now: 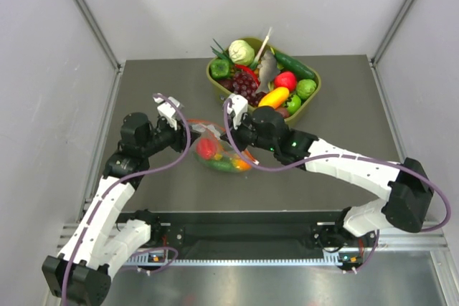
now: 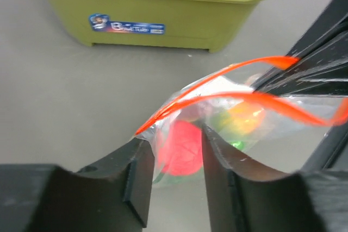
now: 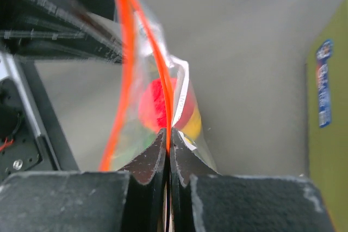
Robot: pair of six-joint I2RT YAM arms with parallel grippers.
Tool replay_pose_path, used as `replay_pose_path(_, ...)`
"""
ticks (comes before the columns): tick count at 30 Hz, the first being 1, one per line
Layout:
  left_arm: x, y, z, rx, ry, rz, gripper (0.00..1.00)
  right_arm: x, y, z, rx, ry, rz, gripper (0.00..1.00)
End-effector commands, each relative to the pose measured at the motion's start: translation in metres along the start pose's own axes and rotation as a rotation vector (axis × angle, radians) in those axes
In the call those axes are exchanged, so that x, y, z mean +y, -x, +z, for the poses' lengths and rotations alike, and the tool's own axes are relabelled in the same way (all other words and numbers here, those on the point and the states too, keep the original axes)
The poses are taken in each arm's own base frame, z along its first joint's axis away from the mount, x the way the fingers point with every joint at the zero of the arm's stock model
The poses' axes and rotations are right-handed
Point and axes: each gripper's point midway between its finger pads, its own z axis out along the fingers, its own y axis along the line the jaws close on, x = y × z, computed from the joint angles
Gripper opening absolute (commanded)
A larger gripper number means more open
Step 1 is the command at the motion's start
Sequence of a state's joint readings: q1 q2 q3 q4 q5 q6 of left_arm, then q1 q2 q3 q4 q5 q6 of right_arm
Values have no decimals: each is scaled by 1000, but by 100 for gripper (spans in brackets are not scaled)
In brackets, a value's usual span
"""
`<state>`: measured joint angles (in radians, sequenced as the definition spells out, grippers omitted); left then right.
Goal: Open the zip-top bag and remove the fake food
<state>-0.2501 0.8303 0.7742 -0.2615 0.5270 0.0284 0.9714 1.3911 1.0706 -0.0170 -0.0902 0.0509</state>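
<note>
The clear zip-top bag (image 1: 219, 152) is held up above the grey table between my two grippers. Its orange-red zip strip (image 2: 239, 99) is parted into two bands, so the mouth gapes. Inside I see a round red fruit (image 2: 182, 148), an orange-yellow piece (image 2: 247, 118) and some green. My right gripper (image 1: 231, 134) is shut on one band of the zip strip (image 3: 160, 63), its tips (image 3: 167, 134) pinching it. My left gripper (image 1: 190, 134) is open, its fingers (image 2: 176, 139) straddling the bag's near corner, with film beside the left fingertip (image 2: 142, 153).
The olive-green tub (image 1: 213, 77) full of other toy food stands just behind the bag. Its wall (image 2: 163, 14) fills the top of the left wrist view and shows at the right edge of the right wrist view (image 3: 331, 134). White walls enclose the table.
</note>
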Motion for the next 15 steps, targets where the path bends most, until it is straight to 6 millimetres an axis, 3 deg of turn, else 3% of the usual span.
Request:
replay_pose_path(1,9,42,-12,-108,87,48,46,-2,54,-2,-121,-47,9,0)
replay_pose_path(7,20,73,-31,-188,214,-36,58,-14,52,2,-80,-122,45,0)
replay_pose_path(10,28,81,-45,-217,300,-82,58,-21,49,6,-62,-162,63,0)
replay_pose_path(13,20,88,-57,-259,304,-164,58,-25,48,10,-57,-188,87,0)
replay_pose_path(15,11,82,-54,-249,260,-213,58,-26,50,11,-62,-198,98,0)
